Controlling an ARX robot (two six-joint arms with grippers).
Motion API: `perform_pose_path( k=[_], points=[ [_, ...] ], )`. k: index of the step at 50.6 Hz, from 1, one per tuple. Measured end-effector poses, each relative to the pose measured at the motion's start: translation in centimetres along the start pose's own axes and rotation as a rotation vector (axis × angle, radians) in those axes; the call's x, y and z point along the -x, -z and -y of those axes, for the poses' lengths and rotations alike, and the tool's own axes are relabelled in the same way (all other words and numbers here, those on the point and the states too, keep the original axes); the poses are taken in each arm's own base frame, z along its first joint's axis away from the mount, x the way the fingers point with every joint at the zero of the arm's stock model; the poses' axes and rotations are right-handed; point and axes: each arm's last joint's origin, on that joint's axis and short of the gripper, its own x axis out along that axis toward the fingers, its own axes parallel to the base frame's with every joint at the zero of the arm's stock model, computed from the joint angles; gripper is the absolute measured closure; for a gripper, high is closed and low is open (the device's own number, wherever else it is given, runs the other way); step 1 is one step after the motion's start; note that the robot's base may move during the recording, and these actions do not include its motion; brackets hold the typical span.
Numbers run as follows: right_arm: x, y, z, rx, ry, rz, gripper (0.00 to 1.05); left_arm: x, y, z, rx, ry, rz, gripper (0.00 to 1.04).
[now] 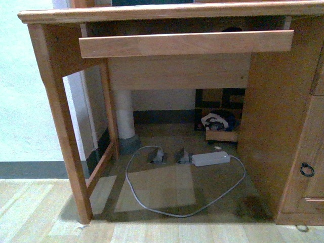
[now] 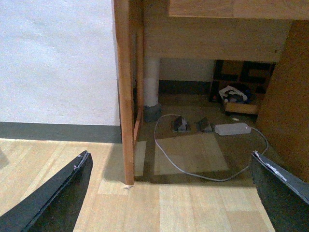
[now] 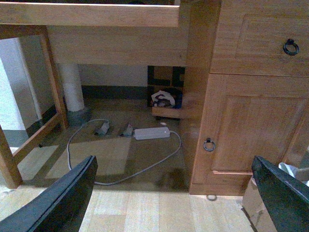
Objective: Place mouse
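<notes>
ahead of your left fingers [image 2: 53, 198] you have a wooden desk [image 1: 167, 11]. its leg [image 2: 126, 96] stands just beyond them on the plank floor [image 2: 193, 208]. past both sets of fingers, under the desk, a white power adapter [image 1: 210, 158] lies flat, and its grey cord [image 1: 152, 206] loops back toward the fingers. two small grey pieces [image 1: 157, 156] sit just beside the adapter. farther back you see a white post [image 1: 124, 114] and a low box [image 1: 221, 135] holding bundled cloth [image 1: 216, 121]. beyond your right fingers [image 3: 63, 203] stands a cabinet door [image 3: 246, 125] with a dark ring pull [image 3: 208, 145]. a second ring pull [image 3: 290, 47] hangs on the drawer above.
</notes>
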Motion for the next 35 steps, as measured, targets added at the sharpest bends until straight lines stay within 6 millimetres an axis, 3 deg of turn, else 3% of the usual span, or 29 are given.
perform_pose_path(
  k=[35],
  points=[
    [0.00,-0.01,0.00,0.000,0.000,0.000,0.07,0.00,0.00,0.00,0.000,0.000,0.000,0.07]
  ],
)
